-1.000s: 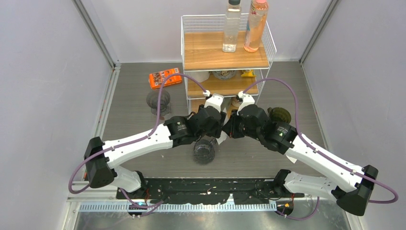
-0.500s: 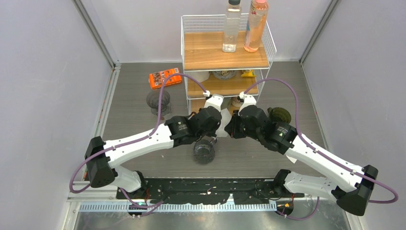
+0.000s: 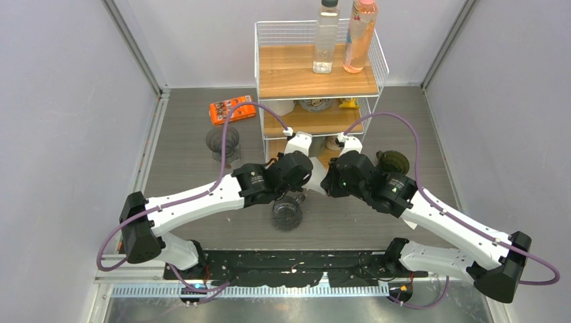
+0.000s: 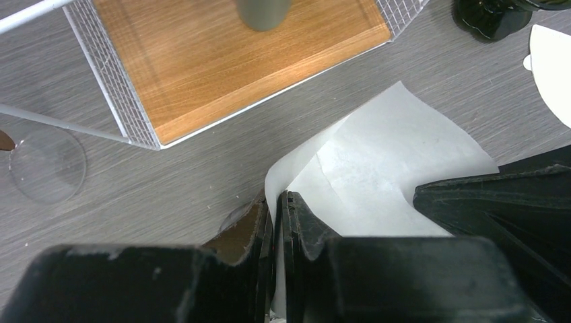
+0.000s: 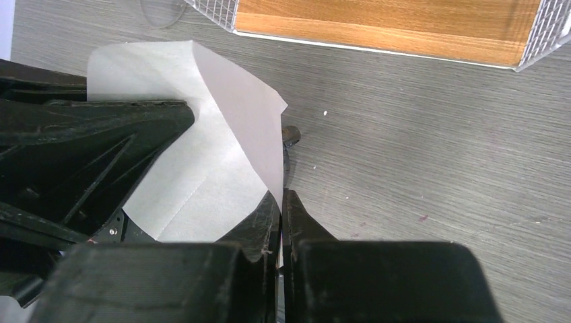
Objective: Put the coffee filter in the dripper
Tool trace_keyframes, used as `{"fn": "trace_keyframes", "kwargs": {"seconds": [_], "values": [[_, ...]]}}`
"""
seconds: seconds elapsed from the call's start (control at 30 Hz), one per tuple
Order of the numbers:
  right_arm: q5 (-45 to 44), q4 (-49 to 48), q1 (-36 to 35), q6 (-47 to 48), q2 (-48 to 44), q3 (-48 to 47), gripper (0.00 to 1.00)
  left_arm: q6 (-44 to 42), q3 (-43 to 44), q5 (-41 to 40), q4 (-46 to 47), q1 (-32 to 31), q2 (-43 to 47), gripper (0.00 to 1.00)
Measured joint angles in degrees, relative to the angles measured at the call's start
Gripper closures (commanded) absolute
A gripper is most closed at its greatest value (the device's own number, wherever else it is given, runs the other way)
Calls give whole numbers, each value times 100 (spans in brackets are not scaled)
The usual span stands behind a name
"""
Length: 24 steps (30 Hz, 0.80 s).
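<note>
The jaws of the left gripper [image 4: 276, 202] and right gripper [image 5: 281, 195] each clamp one edge of the filter [image 4: 390, 168], held above the bench [image 3: 188, 121] midway between its side edges. Seating it in the dripper [image 3: 288, 212] is not yet done.

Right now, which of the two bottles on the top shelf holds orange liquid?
The right bottle, the one with the pink cap. The left bottle beside it is clear and has a dark cap.

Tight at the rack's foot
Wire rack [image 3: 316, 81] blocks beyond the left claw [image 4: 277, 202] and right claw [image 5: 281, 198], coffee filter [image 4: 390, 161] spanning between them; clear glass [image 3: 222, 141] flanks left, dark vessel [image 3: 392, 161] right; table [image 3: 182, 155] open outside both.
</note>
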State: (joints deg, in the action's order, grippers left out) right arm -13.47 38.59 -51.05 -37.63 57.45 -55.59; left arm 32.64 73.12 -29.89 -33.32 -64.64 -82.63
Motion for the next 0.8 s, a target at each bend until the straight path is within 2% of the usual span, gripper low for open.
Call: {"fn": "trace_keyframes", "kwargs": {"seconds": [0.2, 0.3, 0.43, 0.57, 0.8], "values": [[-48, 26, -2, -2, -33, 0, 95, 0, 7, -59, -33, -13, 0, 87], [-59, 26, -2, -2, -35, 0, 95, 0, 7, -70, -48, -13, 2, 100], [-55, 4, -2, 0, -35, 0, 94, -13, 7, -39, -48, -13, 28, 100], [-33, -44, -2, 20, -35, 0, 85, -22, 7, 17, -50, -13, 68, 100], [9, -415, 0, 116, -264, 42, 55, -28, 7, 105, -70, -13, 179, 100]]}}
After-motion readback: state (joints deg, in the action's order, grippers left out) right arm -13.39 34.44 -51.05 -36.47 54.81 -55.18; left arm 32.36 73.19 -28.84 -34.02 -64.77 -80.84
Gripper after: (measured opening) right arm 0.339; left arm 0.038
